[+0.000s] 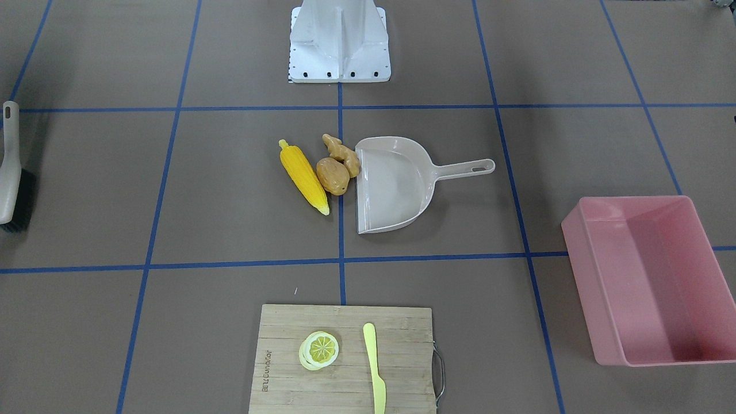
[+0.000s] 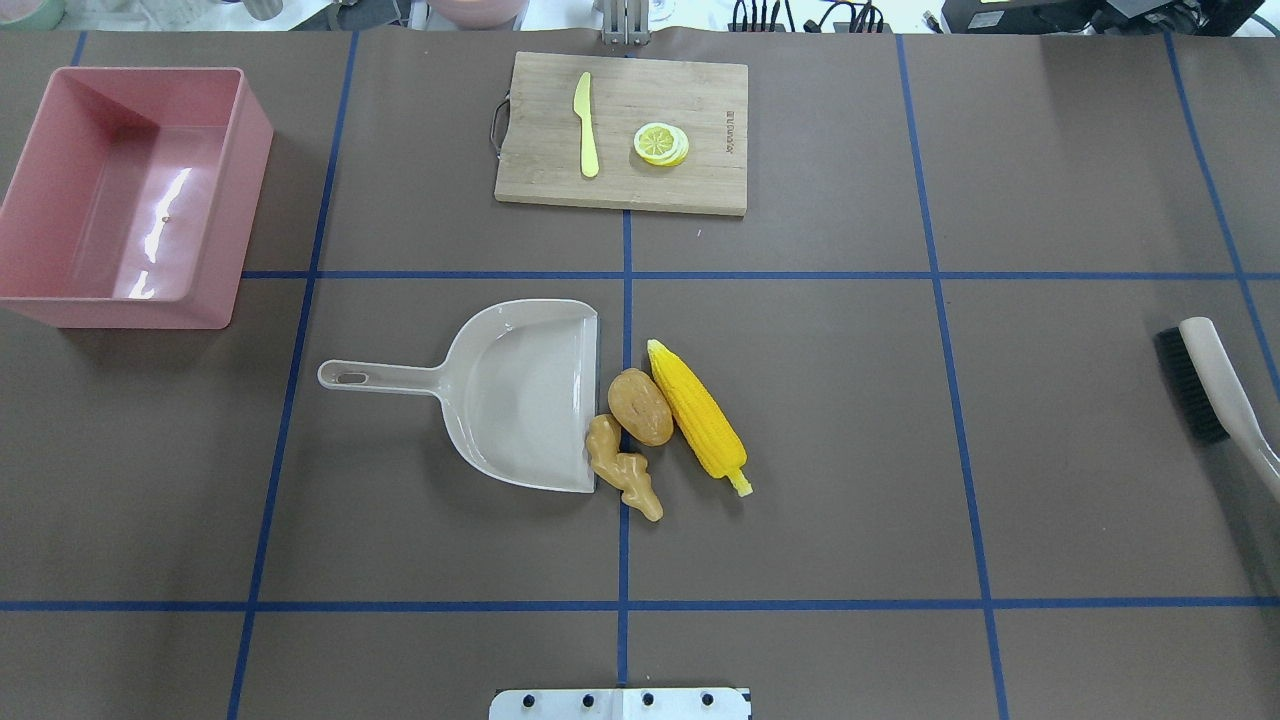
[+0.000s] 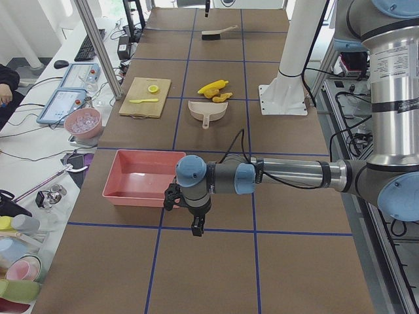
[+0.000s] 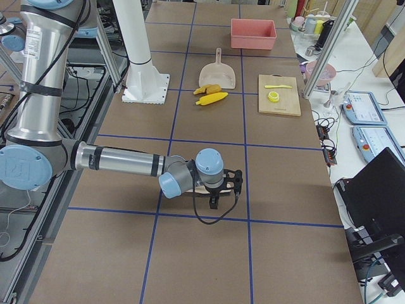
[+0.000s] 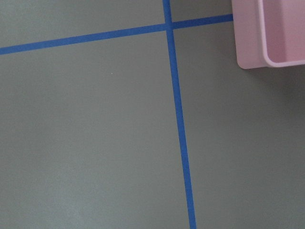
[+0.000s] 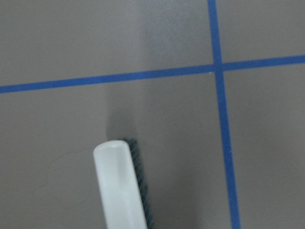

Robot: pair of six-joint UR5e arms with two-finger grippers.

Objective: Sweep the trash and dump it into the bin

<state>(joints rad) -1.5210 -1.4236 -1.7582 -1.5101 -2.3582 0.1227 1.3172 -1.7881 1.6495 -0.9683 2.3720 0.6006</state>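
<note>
The yellow corn cob (image 2: 697, 407), the brown potato (image 2: 640, 406) and the tan ginger root (image 2: 622, 467) lie together just at the open mouth of the beige dustpan (image 2: 510, 395), mid-table. The empty pink bin (image 2: 130, 200) stands at the far left. My left gripper (image 3: 196, 229) hovers over bare table near the bin's corner (image 5: 248, 33). My right gripper (image 4: 213, 203) is over the black-bristled brush (image 2: 1205, 380), whose end shows in the right wrist view (image 6: 119, 186). I cannot tell whether either gripper is open or shut.
A wooden cutting board (image 2: 700, 100) with a lemon slice (image 2: 660, 143) and a yellow knife (image 2: 586, 125) lies at the far middle. The robot's white base (image 1: 339, 43) stands at the near edge. Blue tape lines cross the brown table.
</note>
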